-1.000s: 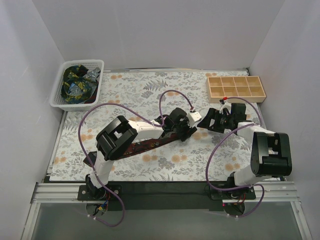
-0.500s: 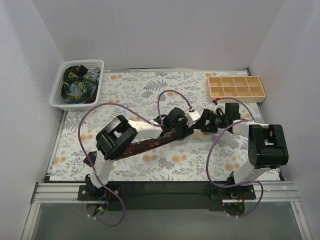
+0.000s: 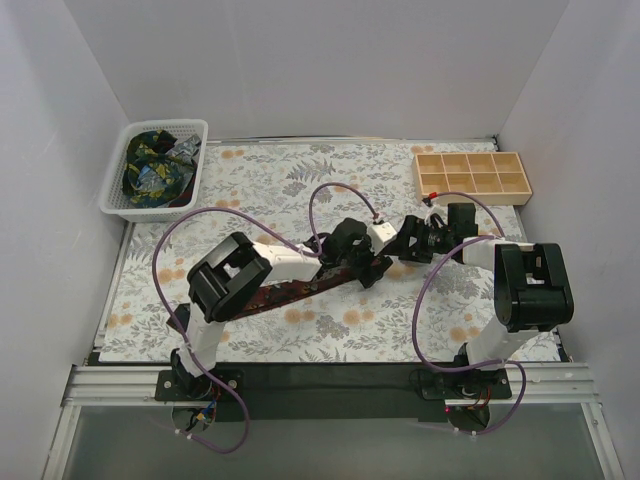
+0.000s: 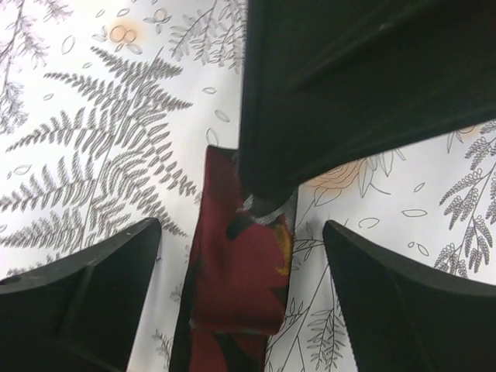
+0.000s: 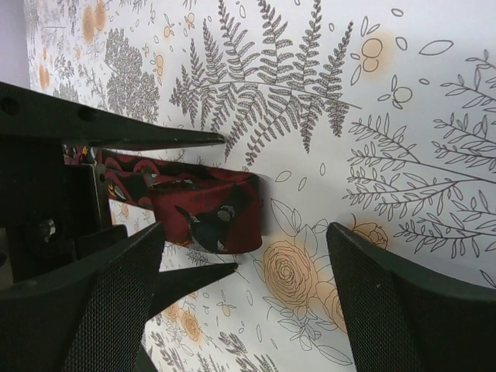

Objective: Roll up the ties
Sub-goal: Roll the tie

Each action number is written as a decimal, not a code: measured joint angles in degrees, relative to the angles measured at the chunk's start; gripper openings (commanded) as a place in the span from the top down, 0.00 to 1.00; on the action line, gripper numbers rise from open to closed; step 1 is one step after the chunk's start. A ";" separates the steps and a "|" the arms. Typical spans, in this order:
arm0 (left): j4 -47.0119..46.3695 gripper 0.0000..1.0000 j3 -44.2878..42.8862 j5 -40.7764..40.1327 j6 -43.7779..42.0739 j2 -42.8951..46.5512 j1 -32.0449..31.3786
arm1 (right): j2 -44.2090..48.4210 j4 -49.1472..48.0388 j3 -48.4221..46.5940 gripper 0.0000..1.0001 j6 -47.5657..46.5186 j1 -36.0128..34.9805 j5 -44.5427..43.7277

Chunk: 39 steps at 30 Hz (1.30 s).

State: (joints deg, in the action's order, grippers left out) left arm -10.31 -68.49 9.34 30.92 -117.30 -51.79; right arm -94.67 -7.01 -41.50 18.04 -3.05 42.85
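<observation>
The right tool (image 5: pixel 246 230) has slid left to meet the left tool (image 4: pixel 240 232) at mid-frame, both spread wide and gripping nothing around the folded end of the maroon tie (image 5: pixel 205 203) lying on the worktop (image 3: pixel 300 180), so rolling looks barely begun.

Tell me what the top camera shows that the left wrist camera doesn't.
Only the top view: the whole left arm and right arm, the basket of spare ties, the wooden tray, and the length of the maroon tie trailing under the left arm. Only the left wrist: the tie's folded end close up, between open jaws, a black part over its far edge. Both: the maroon tie and floral cloth.
</observation>
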 measured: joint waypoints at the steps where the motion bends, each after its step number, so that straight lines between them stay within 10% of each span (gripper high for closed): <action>1: 0.00 0.18 0.35 -0.55 0.37 0.44 0.00 | 0.17 0.00 0.00 0.24 0.02 -0.04 -0.37; 10: -0.04 0.13 3.39 -8.11 10.03 9.57 0.22 | 0.98 0.07 0.00 0.24 0.00 -0.02 -1.99; 22: 1.33 0.65 6.32 -12.13 31.23 16.94 0.31 | 0.52 0.44 -1.11 0.29 -0.07 -0.02 -0.57; 39: 4.87 0.81 6.27 -11.39 42.64 11.80 0.31 | -3.21 0.39 -2.40 0.32 -0.76 -1.16 1.95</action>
State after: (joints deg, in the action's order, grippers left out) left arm -5.43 -62.22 -2.04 73.56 -105.49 -51.48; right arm -97.89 -6.61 -43.90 17.28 -4.21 44.80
